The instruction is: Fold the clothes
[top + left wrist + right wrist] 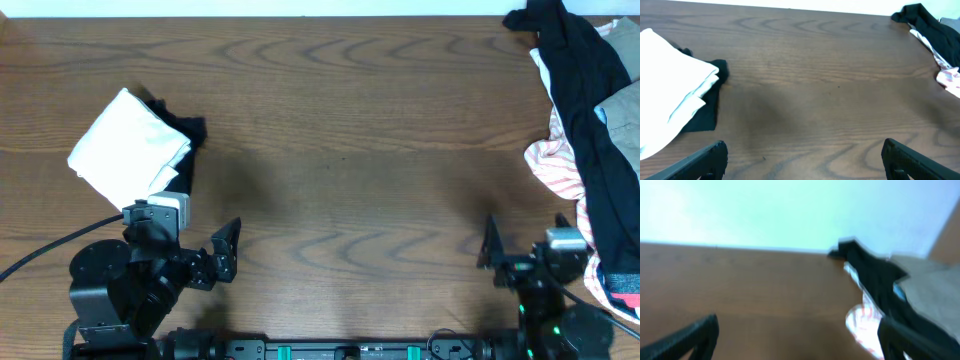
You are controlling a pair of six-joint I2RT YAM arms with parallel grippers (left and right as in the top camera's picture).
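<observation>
**Overhead.** At the left of the frame a folded white garment (128, 148) lies on a folded black garment (188, 132), so I judge two pieces done. At the right edge a loose heap of clothes (585, 120), black, beige and red-striped, is not yet folded. That looks like the greater share of the work. The left gripper (228, 245) and right gripper (489, 243) sit low in the frame over the bare table (350, 120), touching nothing. No basket or box shows.

**Left wrist.** The jaws are spread wide and empty. The white-on-black stack is at the left edge, and the heap is at the far upper right.

**Right wrist.** The picture is blurred, yet the fingers stand wide apart with nothing between them. The heap fills the right side.
</observation>
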